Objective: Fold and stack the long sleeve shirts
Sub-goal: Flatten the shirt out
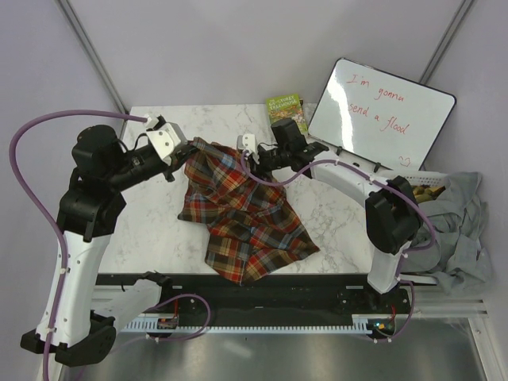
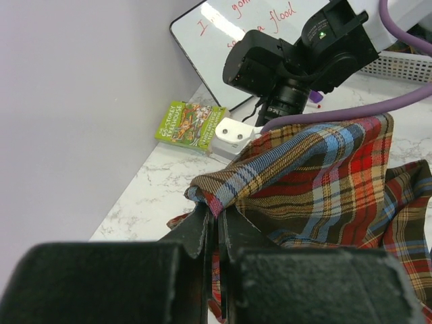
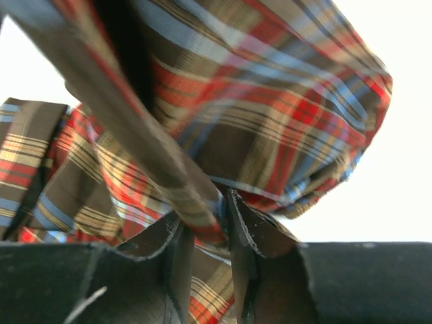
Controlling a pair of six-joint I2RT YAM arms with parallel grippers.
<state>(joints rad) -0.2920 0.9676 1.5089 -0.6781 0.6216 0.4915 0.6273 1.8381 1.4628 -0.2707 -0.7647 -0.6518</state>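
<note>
At the left, the left claw (image 2: pixel 216 217) is seen clamped tight on a corner of the plaid shirt (image 1: pixel 248 214), its jaws pressed together with only the cloth edge between them. From that corner the shirt's far edge is held raised off the table (image 1: pixel 151 230) and runs across to the middle, while the rest of the garment is left lying rumpled on the table, spread down toward the near edge. At the other end of the raised edge, the right claw (image 3: pixel 206 226) is set on a fold of the same cloth. Its jaws are drawn nearly together and the fold fills the gap between them, so a grip is judged to be made, though how firm it is cannot be told. Further right, a green book (image 1: pixel 286 105) and a whiteboard (image 1: pixel 381 111) are stood at the back. A basket (image 1: pixel 429 176) and a heap of grey cloth (image 1: pixel 464 226) are found beyond the table's right edge; whether that heap holds more shirts cannot be told. The step in hand is judged to be the spreading of the shirt, with no fold made yet and no stack begun. For the next move, the right claw would need to be closed on its fold, and the corner let go by the left claw.
</note>
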